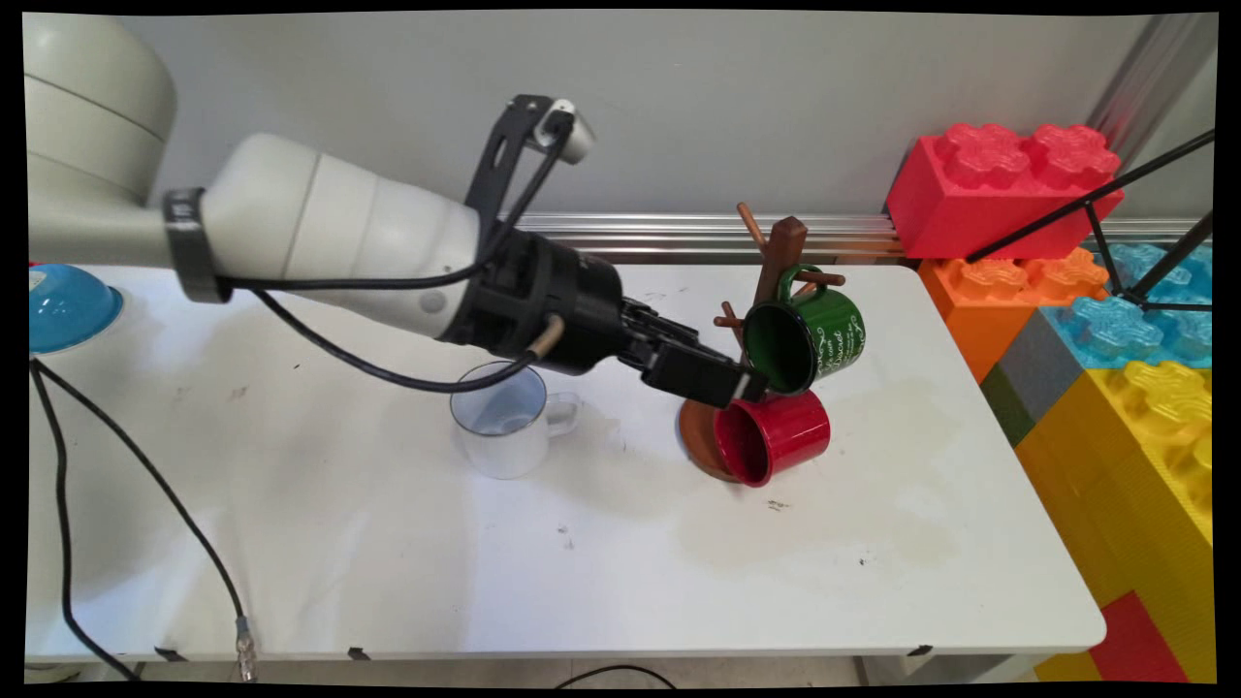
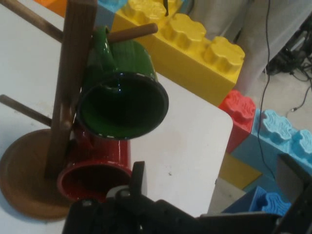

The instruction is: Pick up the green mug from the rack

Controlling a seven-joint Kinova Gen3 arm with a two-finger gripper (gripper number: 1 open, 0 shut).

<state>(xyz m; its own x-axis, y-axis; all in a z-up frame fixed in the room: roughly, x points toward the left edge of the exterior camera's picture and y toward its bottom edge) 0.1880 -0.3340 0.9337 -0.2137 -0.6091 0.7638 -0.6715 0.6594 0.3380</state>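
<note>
1. Here the black two-finger pincer (image 1: 742,386) reached in from the left, high over the white surface (image 1: 582,562), with its tip just beside the rim of the glossy green enamel mug (image 1: 810,334)
2. In the hand view one finger (image 2: 138,181) rose at the bottom centre and the other (image 2: 295,178) at the right edge, well apart with nothing between them, so the pincer stood released
3. The green mug (image 2: 122,100) hung by its handle on a peg of the dark brown wooden mug tree (image 1: 776,262), mouth turned toward the pincer
4. A glossy red enamel mug (image 1: 776,436) hung directly under the green one, by its handle on a lower peg above the tree's round wooden base (image 2: 24,180)
5. A white mug with a blue inside (image 1: 509,422) stood upright on the surface to the left, beneath the arm's wrist
6. A blue bowl (image 1: 63,305) lay upside down at the far left edge
7. Large toy blocks in red (image 1: 999,189), orange, light blue and yellow (image 1: 1144,465) were stacked past the surface's right end
</note>
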